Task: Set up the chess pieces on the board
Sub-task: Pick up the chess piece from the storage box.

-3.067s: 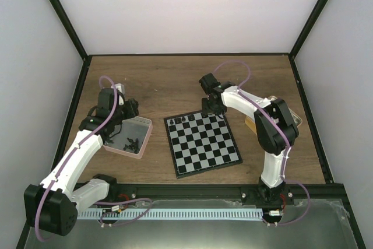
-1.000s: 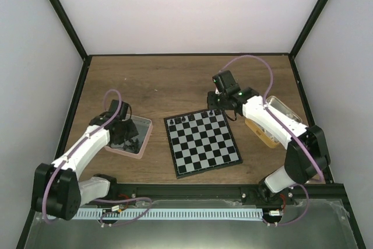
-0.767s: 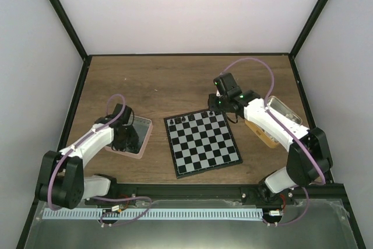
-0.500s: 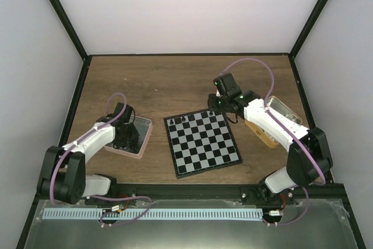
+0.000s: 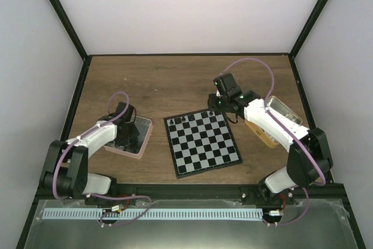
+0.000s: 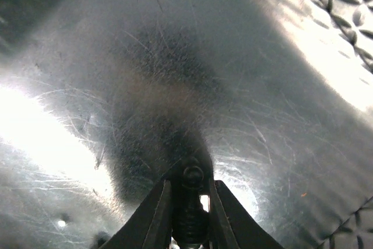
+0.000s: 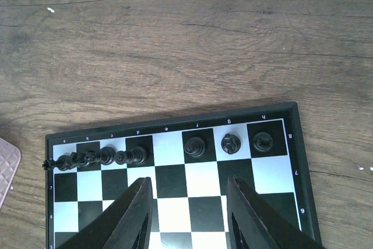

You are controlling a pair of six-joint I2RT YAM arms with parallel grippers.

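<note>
The board (image 5: 203,144) lies mid-table. Several black chess pieces (image 5: 185,119) sit on its far row. In the right wrist view three stand upright (image 7: 231,143) and several more stand in a line at the left (image 7: 99,157). My right gripper (image 7: 189,208) is open and empty, hovering over the board's far edge (image 7: 175,123); it also shows in the top view (image 5: 218,107). My left gripper (image 5: 124,136) is down inside the pink-rimmed tray (image 5: 144,140), shut on a black chess piece (image 6: 192,202) just above the scratched metal floor (image 6: 245,74).
A tan tin (image 5: 284,115) lies right of the board under my right forearm. Bare wood table surrounds the board (image 5: 157,83). Other black pieces in the tray are hidden by my left arm. No whitish pieces show.
My left gripper has drawn nearer and lower into the tray, its arm folding in. My right gripper holds nearly still over the board's far edge, after swinging its elbow outward earlier.
</note>
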